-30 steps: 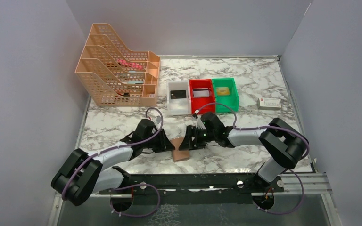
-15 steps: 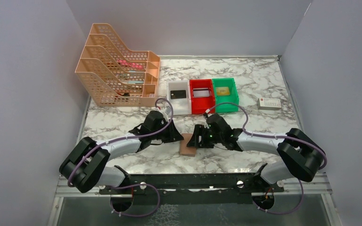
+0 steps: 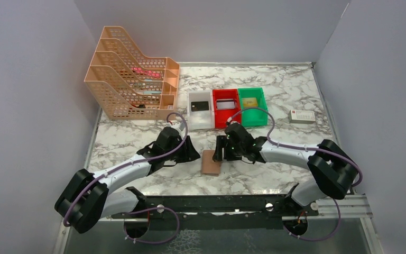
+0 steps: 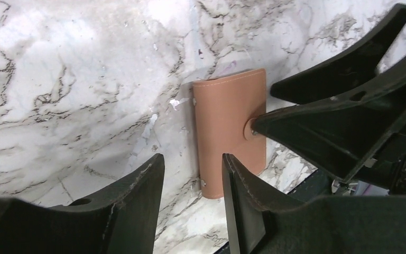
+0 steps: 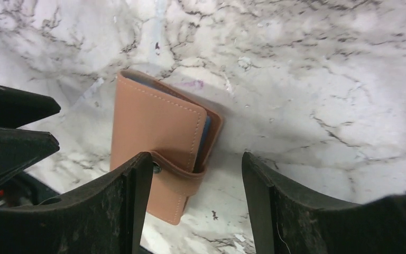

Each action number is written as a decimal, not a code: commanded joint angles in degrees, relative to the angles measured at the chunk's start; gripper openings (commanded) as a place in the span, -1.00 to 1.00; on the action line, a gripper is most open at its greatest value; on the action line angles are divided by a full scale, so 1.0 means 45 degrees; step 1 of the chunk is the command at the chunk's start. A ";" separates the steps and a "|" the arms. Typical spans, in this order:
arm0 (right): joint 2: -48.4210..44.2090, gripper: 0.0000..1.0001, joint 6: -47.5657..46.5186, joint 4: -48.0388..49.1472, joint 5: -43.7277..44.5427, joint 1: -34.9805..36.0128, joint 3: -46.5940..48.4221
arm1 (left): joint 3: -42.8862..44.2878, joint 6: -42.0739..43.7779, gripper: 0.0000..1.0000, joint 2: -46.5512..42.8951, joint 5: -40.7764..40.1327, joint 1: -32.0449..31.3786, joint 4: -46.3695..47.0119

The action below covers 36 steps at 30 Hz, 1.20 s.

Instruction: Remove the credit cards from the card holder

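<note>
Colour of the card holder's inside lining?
Blue, a sliver at the card holder's open edge; right wrist view.

Card holder (image 5: 158,132) — matt stitched leather; table (image 3: 275,180) — glossy marble

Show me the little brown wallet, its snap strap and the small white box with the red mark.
card holder (image 5: 156,124): right wrist view, middle of its closed front flap.
snap tab (image 5: 182,172): right wrist view, middle of the strap.
small white box (image 3: 302,116): top external view, centre of its top face.

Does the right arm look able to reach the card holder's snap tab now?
Probably yes: the right gripper hangs open over the closed card holder, the snap tab lying in its gap, nothing covering it.
</note>
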 commanded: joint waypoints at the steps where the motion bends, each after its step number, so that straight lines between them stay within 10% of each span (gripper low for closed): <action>1: 0.0177 0.33 -0.1034 -0.2201 0.2400 0.0635 0.1051 | 0.0317 0.0450 -0.03 0.0425 -0.0198 -0.0052 -0.0377; 16: 0.1998 0.09 -0.0403 -0.4057 0.5046 0.3142 0.3064 | 0.0154 0.0611 -0.01 0.0460 -0.0480 -0.0051 -0.0463; 27: 0.1700 -0.71 0.0254 -0.4199 0.6345 0.3194 0.2274 | 0.0689 0.1081 0.04 0.0921 0.0317 -0.0080 -0.0328; 36: 0.0653 -0.98 0.0882 -0.1506 0.4496 0.3192 0.0713 | 0.1362 0.1550 0.10 0.1832 0.0442 -0.0889 -0.0324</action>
